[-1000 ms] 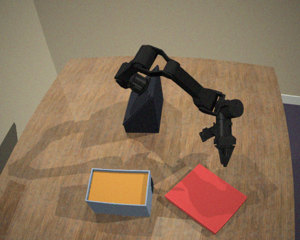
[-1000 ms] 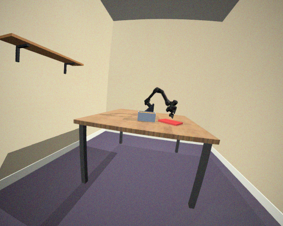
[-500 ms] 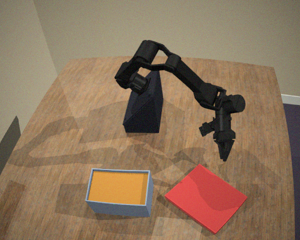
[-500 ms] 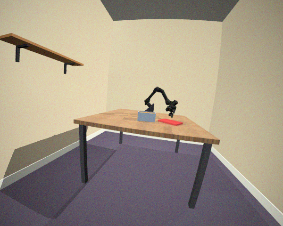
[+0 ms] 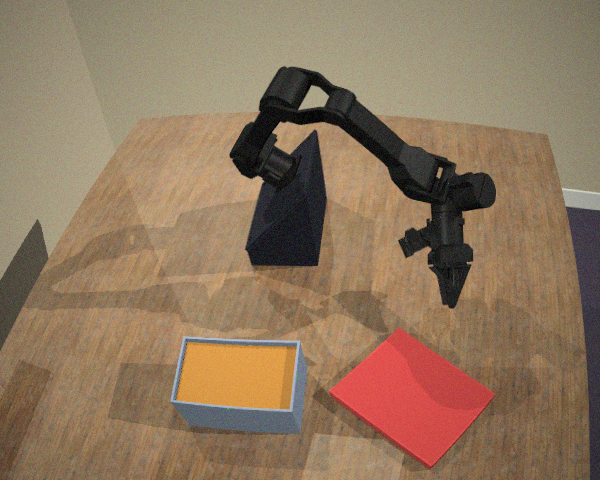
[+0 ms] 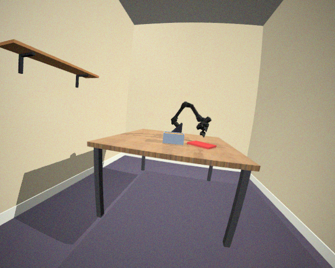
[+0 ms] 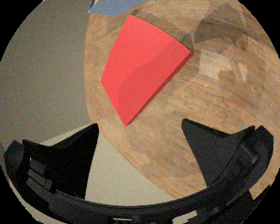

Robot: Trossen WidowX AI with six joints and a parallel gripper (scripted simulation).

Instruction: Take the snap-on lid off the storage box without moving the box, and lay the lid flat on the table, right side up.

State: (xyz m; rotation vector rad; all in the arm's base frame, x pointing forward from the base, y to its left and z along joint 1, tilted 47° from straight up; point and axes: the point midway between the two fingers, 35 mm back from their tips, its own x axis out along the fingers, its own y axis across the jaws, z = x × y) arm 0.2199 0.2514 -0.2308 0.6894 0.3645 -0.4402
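The red lid [image 5: 411, 395] [image 6: 201, 144] [image 7: 145, 70] lies flat on the table, its smooth face up, turned at an angle to the box and apart from it. The blue-grey storage box [image 5: 243, 419] [image 6: 173, 138] [image 7: 114, 8] stands upright and open to the left of the lid in the top and exterior views, with an orange inside. My gripper [image 5: 450, 305] [image 6: 202, 135] [image 7: 140, 125] is open and empty. It hangs above the table behind the lid's far corner, not touching the lid, with its fingers pointing down.
The wooden table [image 5: 186, 248] [image 6: 150, 149] bears everything. The arm's dark wedge-shaped base [image 5: 290, 227] stands behind the box. The table's right edge runs to the right of the lid and the gripper. A wall shelf [image 6: 49, 58] hangs far off at the left.
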